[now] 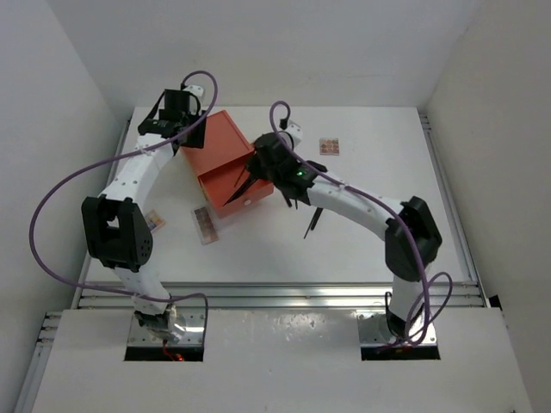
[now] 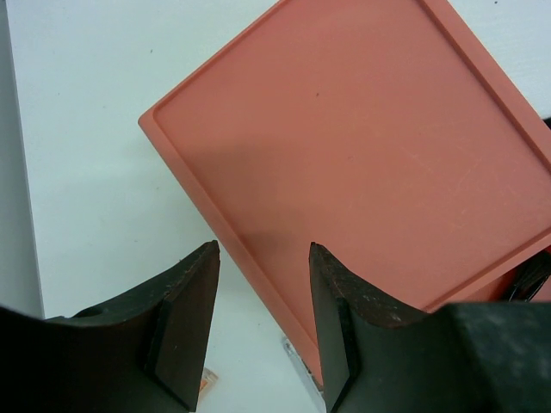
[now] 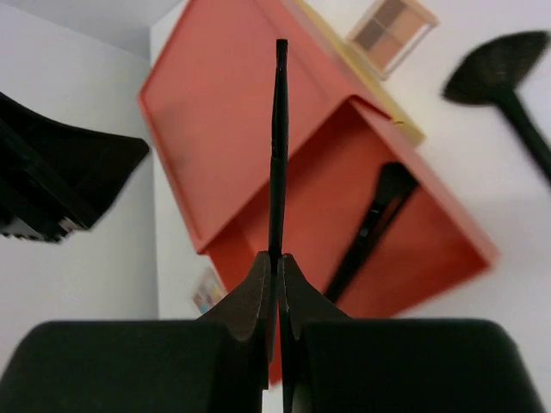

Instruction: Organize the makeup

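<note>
Box [image 1: 219, 142]: rigid, probably light; left fingers [image 2: 194, 301] spread above it.
Palettes [image 1: 329, 146] on worktop [image 1: 284, 249]: flat, likely brittle, take by edges.
Fan brush [image 3: 504, 73] on worktop: grip handle, spare bristles.
Stick [image 3: 278, 146]: slim, stiff, pinched endwise by right fingers [image 3: 250, 301] above open drawer [image 3: 430, 224].

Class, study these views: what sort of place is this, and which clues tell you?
Probably a robotics lab test cell: a white table boxed in by white walls, a left arm and right arm mounted at its near edge, and a makeup palette near an orange drawer box.
</note>
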`<state>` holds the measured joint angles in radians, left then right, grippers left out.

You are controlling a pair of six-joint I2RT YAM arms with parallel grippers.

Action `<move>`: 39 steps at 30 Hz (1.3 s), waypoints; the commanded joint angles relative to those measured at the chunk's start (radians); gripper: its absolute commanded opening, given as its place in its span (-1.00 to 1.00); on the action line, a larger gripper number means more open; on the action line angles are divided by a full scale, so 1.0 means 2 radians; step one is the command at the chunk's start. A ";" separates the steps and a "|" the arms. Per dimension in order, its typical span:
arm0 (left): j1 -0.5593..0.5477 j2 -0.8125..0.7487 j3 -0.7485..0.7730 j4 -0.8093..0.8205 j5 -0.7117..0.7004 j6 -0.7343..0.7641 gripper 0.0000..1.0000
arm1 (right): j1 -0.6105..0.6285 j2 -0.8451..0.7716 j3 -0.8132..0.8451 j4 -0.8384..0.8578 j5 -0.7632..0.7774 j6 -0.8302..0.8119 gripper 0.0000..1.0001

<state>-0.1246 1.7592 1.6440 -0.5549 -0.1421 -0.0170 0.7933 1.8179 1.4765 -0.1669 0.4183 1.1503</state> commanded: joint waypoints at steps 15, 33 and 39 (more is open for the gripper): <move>0.009 -0.038 -0.023 0.024 0.016 -0.012 0.04 | 0.027 0.116 0.098 0.007 -0.009 0.107 -0.92; 0.009 -0.034 -0.009 0.019 0.030 -0.002 0.06 | 0.007 0.018 0.099 -0.020 -0.084 -0.206 -0.05; 0.013 -0.029 -0.004 0.019 0.030 0.008 0.06 | -0.089 -0.034 0.037 -0.184 -0.070 -0.265 0.00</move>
<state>-0.1146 1.7184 1.5936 -0.5339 -0.0921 -0.0189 0.7074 1.7924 1.6024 -0.3344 0.2554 0.7250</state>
